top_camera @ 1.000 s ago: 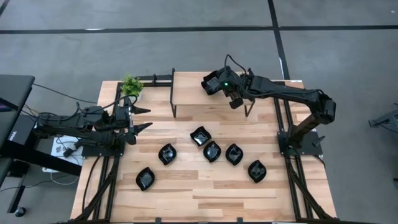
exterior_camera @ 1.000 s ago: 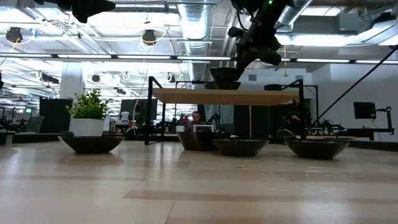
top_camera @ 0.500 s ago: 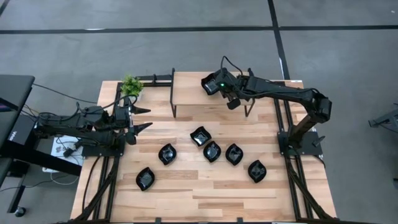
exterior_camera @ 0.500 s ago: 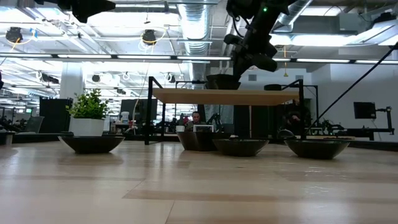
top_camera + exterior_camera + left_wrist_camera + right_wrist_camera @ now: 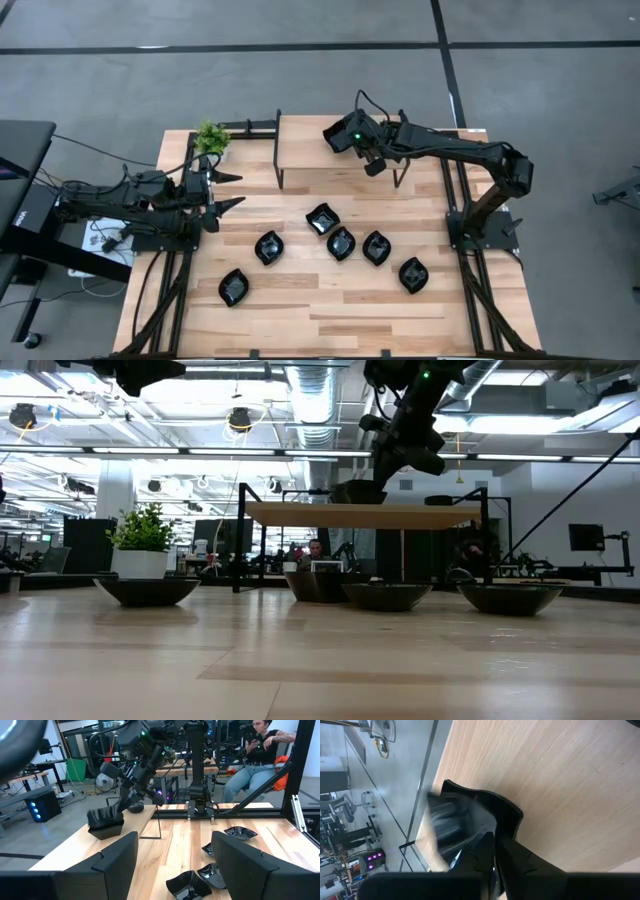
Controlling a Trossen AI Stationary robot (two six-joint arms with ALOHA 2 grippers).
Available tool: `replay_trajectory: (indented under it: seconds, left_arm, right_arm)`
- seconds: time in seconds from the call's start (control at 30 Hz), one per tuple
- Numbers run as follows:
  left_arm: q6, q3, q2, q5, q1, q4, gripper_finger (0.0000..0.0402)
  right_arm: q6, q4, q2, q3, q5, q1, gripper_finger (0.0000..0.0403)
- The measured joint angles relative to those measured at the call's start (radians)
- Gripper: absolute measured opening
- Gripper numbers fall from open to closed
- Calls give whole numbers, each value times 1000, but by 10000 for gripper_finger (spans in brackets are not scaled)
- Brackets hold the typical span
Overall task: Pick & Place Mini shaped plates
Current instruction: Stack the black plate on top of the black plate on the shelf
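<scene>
Several black mini shaped plates [image 5: 465, 815], two of them stacked, sit on the raised wooden shelf [image 5: 305, 145] at the table's far side, also seen in the left wrist view [image 5: 106, 822] and the low view [image 5: 357, 491]. My right gripper [image 5: 495, 852] is over the shelf, starting to open on the upper plate of the stack. Several more black plates [image 5: 341, 243] rest on their bottoms on the table's middle. My left gripper [image 5: 232, 190] waits open at the table's left side, level, touching nothing. My right gripper has the plate's raised rim [image 5: 491, 831] between its two fingers, on the side nearest the arm. The fingers [image 5: 120, 806] slant down from above and from the table's right. The plate stands in the lower plate on the shelf.
A small green potted plant [image 5: 210, 137] stands at the far left corner beside the shelf. The shelf stands on thin black legs [image 5: 278, 150]. Bare wood lies along the table's near edge [image 5: 330, 320]. A person sits beyond the table [image 5: 260, 750].
My right gripper has gone a little toward the table's left edge and down with the plate, bringing it into another plate on the shelf, and has then begun to open. The plates on the table have not moved.
</scene>
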Motion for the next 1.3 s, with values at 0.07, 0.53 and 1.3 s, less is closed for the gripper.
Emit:
replay_trajectory:
  seconds: [0.07, 0.53, 1.3]
  left_arm:
    - [0, 0, 0, 0, 0, 0, 255]
    - [0, 0, 0, 0, 0, -2, 255]
    - [-8, 0, -10, 0, 0, -47, 255]
  right_arm:
    - [-4, 0, 0, 0, 0, 0, 30]
    - [-43, 30, -26, 0, -3, 5, 63]
    - [-687, -84, -244, 0, -236, 193, 51]
